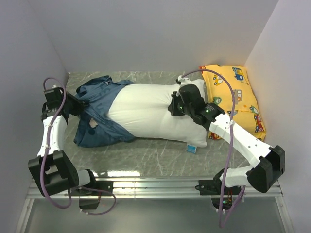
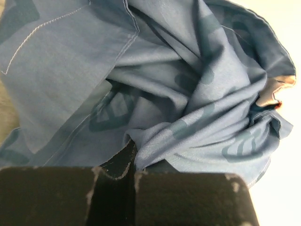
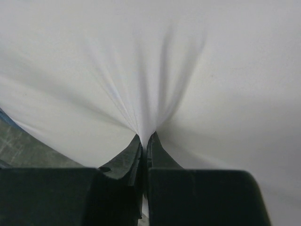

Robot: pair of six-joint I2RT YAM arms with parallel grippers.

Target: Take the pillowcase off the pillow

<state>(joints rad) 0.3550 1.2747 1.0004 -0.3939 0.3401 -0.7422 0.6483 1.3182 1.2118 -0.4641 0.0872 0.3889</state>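
Pulling steadily leftward, we should slide the pillowcase (image 1: 97, 116) off with the left jaws pinched on its cloth, while the right jaws, nipping the pillow (image 1: 146, 111), anchor it.

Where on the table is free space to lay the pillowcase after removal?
Widest: the bare table strip between the pillow and the near rail. A narrower strip runs behind the pillow, from the pillowcase to the yellow pillow. Crowded: the left side, with bunched pillowcase and left tool; the right, with the right arm.
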